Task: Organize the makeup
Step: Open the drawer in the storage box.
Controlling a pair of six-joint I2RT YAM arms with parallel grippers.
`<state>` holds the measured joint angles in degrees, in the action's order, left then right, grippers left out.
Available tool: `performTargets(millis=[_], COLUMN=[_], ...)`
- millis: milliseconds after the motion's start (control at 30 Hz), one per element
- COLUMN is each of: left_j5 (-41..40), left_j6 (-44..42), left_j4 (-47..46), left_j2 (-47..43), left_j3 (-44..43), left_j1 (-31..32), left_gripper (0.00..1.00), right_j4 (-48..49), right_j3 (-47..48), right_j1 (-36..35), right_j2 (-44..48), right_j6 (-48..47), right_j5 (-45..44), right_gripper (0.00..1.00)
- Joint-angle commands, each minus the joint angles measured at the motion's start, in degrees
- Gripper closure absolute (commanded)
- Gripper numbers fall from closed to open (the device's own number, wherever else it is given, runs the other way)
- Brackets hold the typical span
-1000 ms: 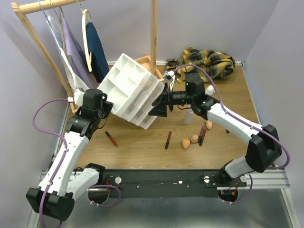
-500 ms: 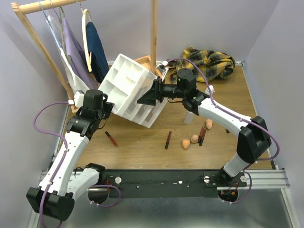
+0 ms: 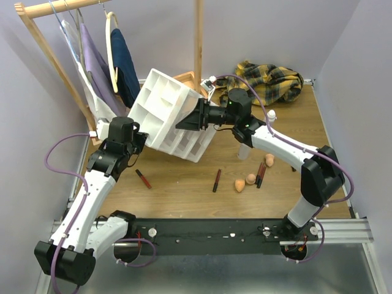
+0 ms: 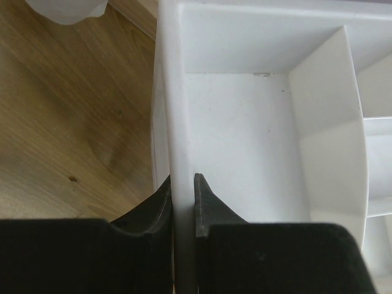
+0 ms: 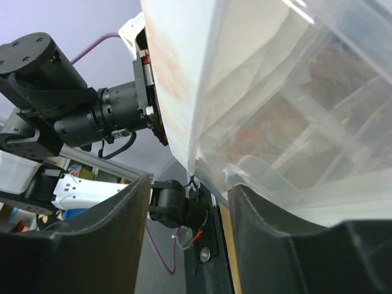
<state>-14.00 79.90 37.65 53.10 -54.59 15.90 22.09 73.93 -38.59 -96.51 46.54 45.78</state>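
Left pincer [image 4: 184, 205]: narrow, clamped on rim wall of drawer unit [image 3: 165, 110]; unit steeply tilted.
Right pincer [image 5: 187, 187]: jaws apart, astride unit's corner, no clamp seen.
Makeup: sticks [image 3: 217, 180], sponges [image 3: 239, 185], bottle [image 3: 244, 150] loose on table [image 3: 184, 190], nearer than unit, mostly under right arm. Central stick's long axis roughly near-to-far.

Makeup lies scattered on the wooden desk [image 3: 184, 199]: a dark-red stick [image 3: 143, 179] at left, another stick [image 3: 217, 180] centre, paired sticks [image 3: 261, 174] among three peach sponges [image 3: 239, 185], white bottles [image 3: 244, 151] behind.
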Motion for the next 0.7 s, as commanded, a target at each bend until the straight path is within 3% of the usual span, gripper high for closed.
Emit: performTargets(millis=[0,300,667], left_j5=[-3.31,-12.36,-21.42], left_j6=[0.79,-2.11,-9.14], left_j4=[-9.00,-7.86,-6.63], left_j2=[-0.28,1.30,0.51], left_j3=[-0.26,-0.43,-1.40], left_j1=[1.59,2.20,2.29], left_gripper=[1.00,1.00,1.00], right_j4=[9.73,12.01,11.14], right_j3=[-2.21,-5.81,-12.05], right_j1=[-1.05,-1.05,-0.96], right_j2=[4.04,8.09,12.22], right_j6=[4.69,4.61,2.32], right_j5=[5.90,7.39,7.22], right_gripper=[0.48,0.60,0.63])
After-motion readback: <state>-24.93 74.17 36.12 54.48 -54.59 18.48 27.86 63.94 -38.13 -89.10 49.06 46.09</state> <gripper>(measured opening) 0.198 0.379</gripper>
